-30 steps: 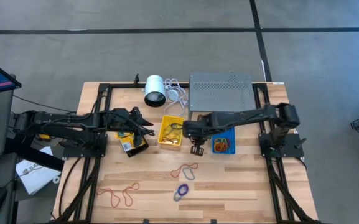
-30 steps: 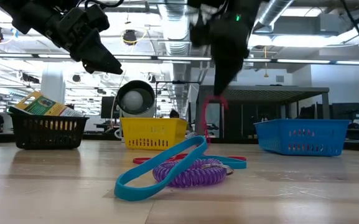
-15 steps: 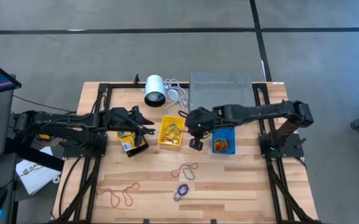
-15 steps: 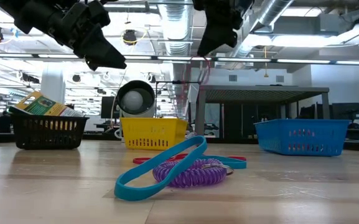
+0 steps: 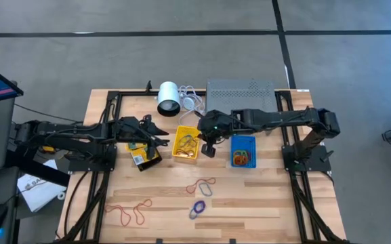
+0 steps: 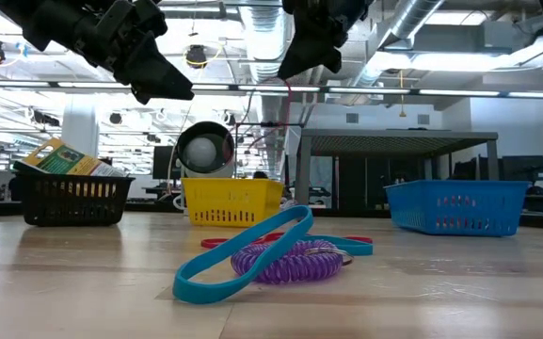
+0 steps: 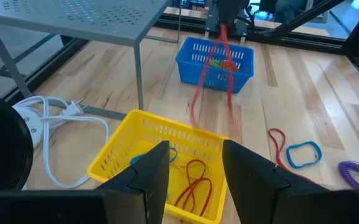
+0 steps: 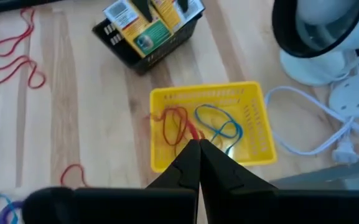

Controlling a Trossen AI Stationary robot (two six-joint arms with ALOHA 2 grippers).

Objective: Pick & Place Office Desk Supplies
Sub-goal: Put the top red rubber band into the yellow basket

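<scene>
Above yellow bin [image 5: 186, 144], right gripper [image 5: 208, 150] fingers pinching red band [image 7: 219, 56]

Red band [image 7: 219, 68] dangling above yellow bin [image 5: 186, 143], packets [image 5: 138, 152] in black bin [image 5: 146, 156]

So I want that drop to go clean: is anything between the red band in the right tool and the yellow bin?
Nothing visible. The right tool, shut on the red band, hangs by the yellow bin, whose open top holds only loose bands.
</scene>
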